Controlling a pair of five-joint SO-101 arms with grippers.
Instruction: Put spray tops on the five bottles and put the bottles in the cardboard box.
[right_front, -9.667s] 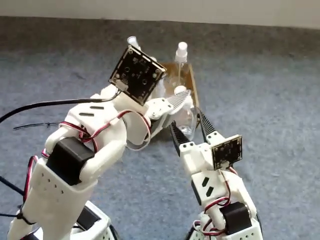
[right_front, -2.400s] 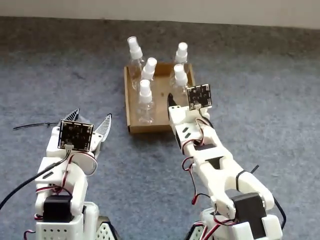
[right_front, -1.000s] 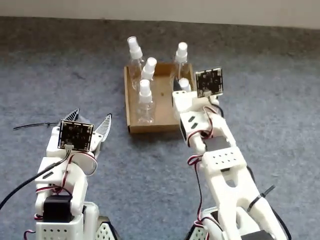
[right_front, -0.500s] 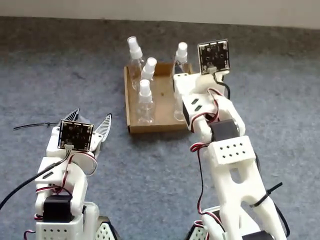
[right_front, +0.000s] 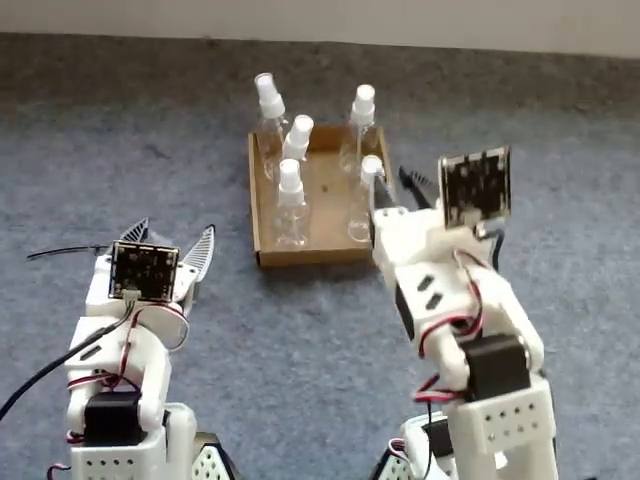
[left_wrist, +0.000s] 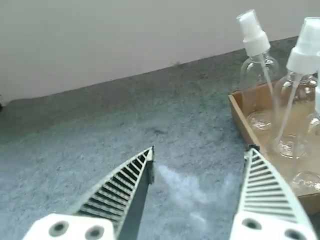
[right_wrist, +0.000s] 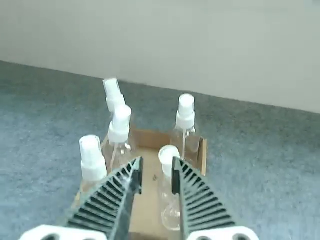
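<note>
The cardboard box (right_front: 323, 255) lies at the middle back of the carpet. Five clear bottles stand upright in it, each with a white spray top: two at the right (right_front: 362, 118) (right_front: 366, 200) and three at the left (right_front: 268, 112) (right_front: 298, 140) (right_front: 290, 200). My right gripper (right_front: 395, 192) hovers just right of the box's near right bottle (right_wrist: 168, 160), its fingers a narrow gap apart with nothing between them. Farther left, short of the box's near left corner, my left gripper (right_front: 174, 232) is wide open and empty. The left bottles (left_wrist: 257, 65) and the box wall (left_wrist: 240, 117) appear off to its side.
Grey carpet (right_front: 520, 120) surrounds the box, and a pale wall (right_wrist: 200, 45) runs along the back. A thin black cable (right_front: 60, 252) lies on the carpet beside the left arm.
My left arm has drawn back from over the box toward the left and near side, leaving the near right bottle standing there. The right arm has shifted only slightly.
</note>
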